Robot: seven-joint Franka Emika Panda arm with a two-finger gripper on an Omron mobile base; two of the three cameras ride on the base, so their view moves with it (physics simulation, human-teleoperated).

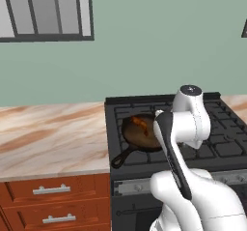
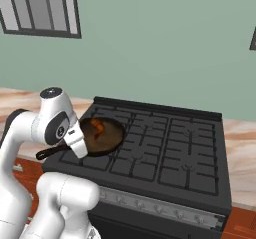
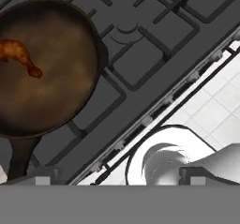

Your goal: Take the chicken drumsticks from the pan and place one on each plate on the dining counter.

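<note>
The dark pan (image 1: 140, 137) (image 2: 107, 138) (image 3: 51, 92) sits on the stove's front left burner, its short handle (image 3: 18, 158) pointing toward the stove's front edge. One glossy orange-brown chicken drumstick (image 3: 18, 54) (image 1: 140, 124) (image 2: 99, 127) lies inside it near the far side. My gripper (image 3: 120, 178) hovers above the stove's front edge beside the pan, open, fingers wide apart with nothing between them. The pan lies to the upper left in the hand view. My own arm covers part of the pan in the left base view. The plates and the dining counter are out of view.
The black stove (image 2: 170, 148) with raised grates (image 1: 226, 138) spreads right of the pan, knobs (image 2: 160, 209) along its front. A marble wall counter (image 1: 48, 133) with wood drawers (image 1: 53, 191) adjoins on the left. White floor tiles (image 3: 220, 106) show below the stove.
</note>
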